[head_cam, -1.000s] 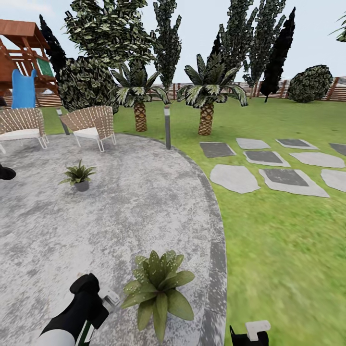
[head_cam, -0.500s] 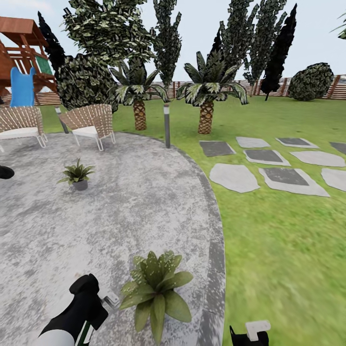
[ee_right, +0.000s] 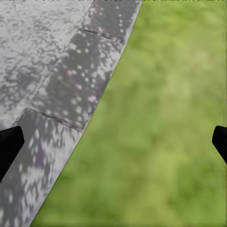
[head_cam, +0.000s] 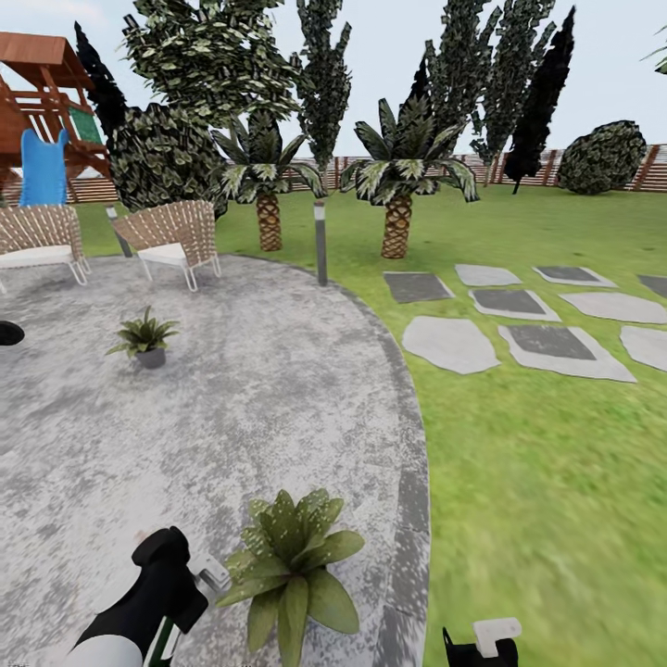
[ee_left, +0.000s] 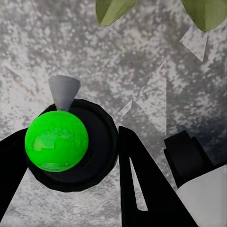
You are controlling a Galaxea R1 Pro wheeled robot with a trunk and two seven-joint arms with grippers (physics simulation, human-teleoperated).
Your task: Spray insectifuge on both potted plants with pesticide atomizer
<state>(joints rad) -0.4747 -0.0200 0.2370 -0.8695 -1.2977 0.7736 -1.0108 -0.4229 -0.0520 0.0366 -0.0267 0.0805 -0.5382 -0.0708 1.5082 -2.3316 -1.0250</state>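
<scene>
1. Gripping the pesticide atomizer (head_cam: pixel 190 593) in the left gripper (head_cam: pixel 171 579) at about 7 o'clock in the head view, fingers clenched around the dark-green bottle, whitish trigger head poking out toward the nearer plant.
2. Showing, in the left wrist view, the atomizer's bright green top (ee_left: pixel 56 140) seated in a black ring between the dark fingers (ee_left: pixel 142 184), grey nozzle cone (ee_left: pixel 63 91) pointing out over the stone patio (ee_left: pixel 118 56).
3. Sitting just beside the nozzle at 6 o'clock in the head view: the broad-leaved potted plant (head_cam: pixel 289 565), its leaf tips (ee_left: pixel 113 9) reaching into the wrist view.
4. Standing well apart at about 9 o'clock on the patio (head_cam: pixel 232 408): the spiky potted plant (head_cam: pixel 144 338) in its grey pot.
5. Hanging released at about 5 o'clock: the right gripper (head_cam: pixel 482 644), fingertips (ee_right: pixel 9 146) spread wide over the patio's edge stones (ee_right: pixel 80 80) and the lawn (ee_right: pixel 165 118).
6. Lining the far side of the patio: wicker chairs (head_cam: pixel 171 236), palm trees (head_cam: pixel 398 190) and a wooden fence (head_cam: pixel 556 171).
</scene>
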